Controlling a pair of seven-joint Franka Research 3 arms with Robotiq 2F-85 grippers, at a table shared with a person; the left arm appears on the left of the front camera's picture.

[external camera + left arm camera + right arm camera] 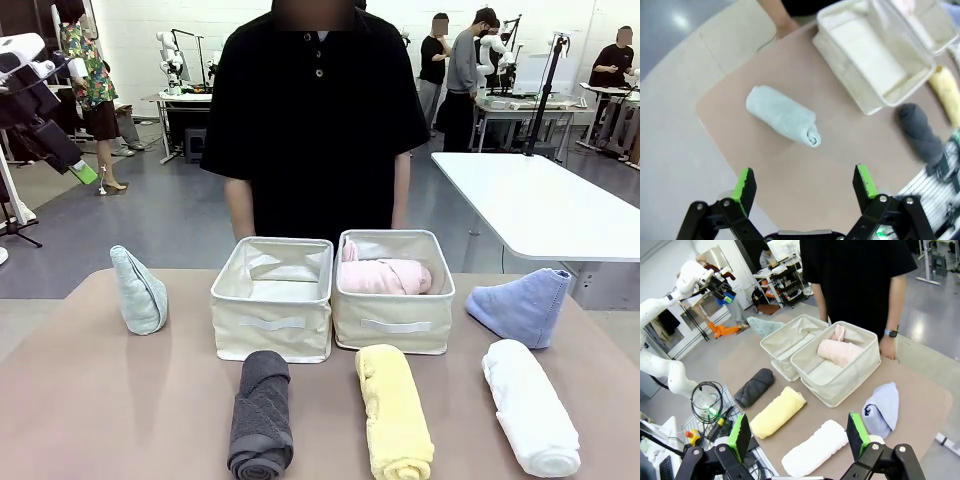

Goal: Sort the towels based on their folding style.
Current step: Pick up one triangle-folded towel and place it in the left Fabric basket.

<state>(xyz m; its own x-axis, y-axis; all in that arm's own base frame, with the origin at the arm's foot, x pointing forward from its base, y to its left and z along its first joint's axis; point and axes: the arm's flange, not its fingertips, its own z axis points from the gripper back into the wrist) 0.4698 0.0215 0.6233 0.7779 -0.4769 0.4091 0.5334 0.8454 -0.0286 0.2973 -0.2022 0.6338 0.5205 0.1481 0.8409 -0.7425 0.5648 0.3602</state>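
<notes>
A pink rolled towel [385, 276] [840, 351] lies in the right bin [395, 328]. Three rolls lie along the near edge: dark grey [261, 415], yellow [394, 412] and white [530, 407]. A pale grey-green cone towel [138, 290] [782, 115] stands left of the bins, and a light blue cone towel [520, 305] [882, 407] lies to their right. My left gripper [805, 182] [85, 175] hangs open high above the table's left corner, over the grey-green towel. My right gripper [799, 434] is open, high over the near edge above the white roll [815, 447].
Two beige fabric bins stand side by side mid-table, and the left bin [272, 325] [875, 55] holds nothing. A person in black stands right behind them, one hand [887, 347] resting at the table's far edge. Cables and tools [710, 410] lie below the near side.
</notes>
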